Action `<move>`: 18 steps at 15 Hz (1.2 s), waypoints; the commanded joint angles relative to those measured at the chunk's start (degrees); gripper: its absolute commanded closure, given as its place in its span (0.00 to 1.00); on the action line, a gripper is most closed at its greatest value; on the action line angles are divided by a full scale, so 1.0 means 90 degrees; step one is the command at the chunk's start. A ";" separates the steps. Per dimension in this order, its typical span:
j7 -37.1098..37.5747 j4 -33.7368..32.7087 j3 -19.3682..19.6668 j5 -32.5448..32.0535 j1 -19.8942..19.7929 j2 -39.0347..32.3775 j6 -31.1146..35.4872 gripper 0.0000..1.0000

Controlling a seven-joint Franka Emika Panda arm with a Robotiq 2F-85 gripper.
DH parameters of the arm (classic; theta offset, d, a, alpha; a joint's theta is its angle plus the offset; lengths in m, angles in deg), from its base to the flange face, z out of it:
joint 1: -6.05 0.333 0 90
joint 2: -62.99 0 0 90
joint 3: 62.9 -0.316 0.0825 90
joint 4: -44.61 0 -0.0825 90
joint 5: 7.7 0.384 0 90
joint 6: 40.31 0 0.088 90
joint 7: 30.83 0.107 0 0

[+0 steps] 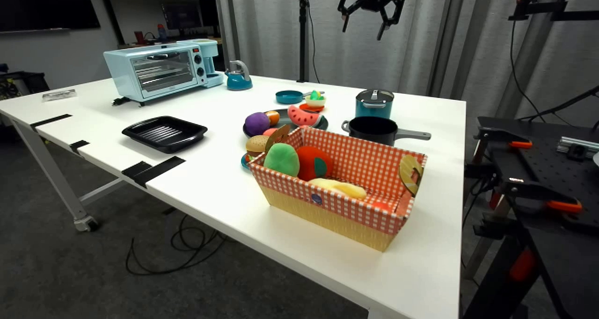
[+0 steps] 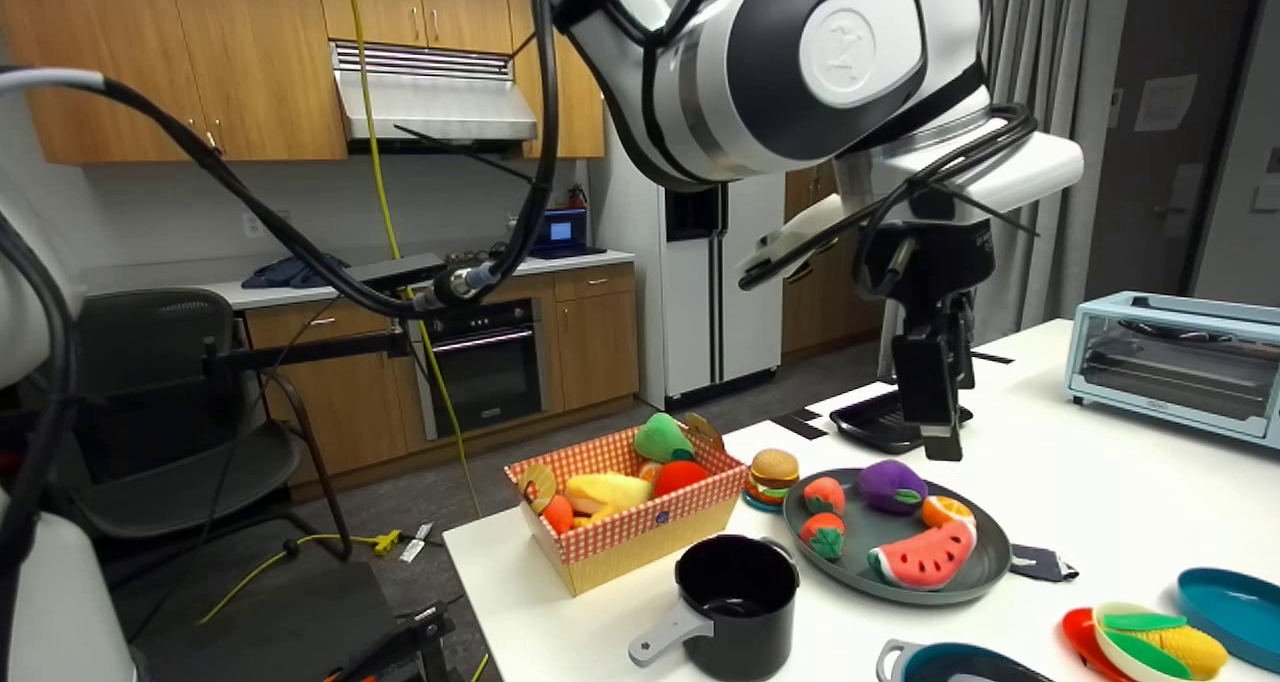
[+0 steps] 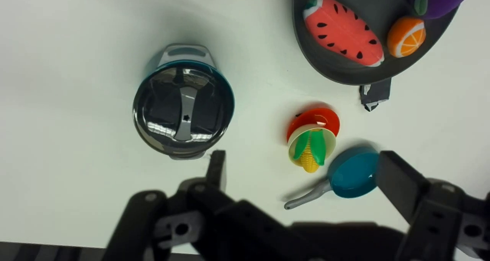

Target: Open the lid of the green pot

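The green pot stands upright on the table behind the black pot in an exterior view. Its dark see-through lid with a grey bar handle sits on top. In the wrist view the lid covers the pot, whose teal rim and grey side handles show at left. In an exterior view only the pot's top edge shows, cut off at the bottom. My gripper is open and empty, well above the table; it also shows in an exterior view. In the wrist view its fingers are spread, to the right of the pot.
A black pot stands near the green pot. A grey plate holds toy fruit. A red-checked basket, a toy corn in a bowl, a teal pan, a black tray and a toaster oven stand on the table.
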 commanded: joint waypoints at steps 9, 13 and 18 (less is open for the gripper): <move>-0.0281 -0.0261 0.0180 0.0571 0.0085 -0.0304 -0.0991 0.00; -0.0279 -0.0518 0.0347 0.0639 0.0033 -0.0598 -0.1291 0.00; -0.0402 -0.0985 0.0599 0.0925 -0.0023 -0.1194 -0.1426 0.00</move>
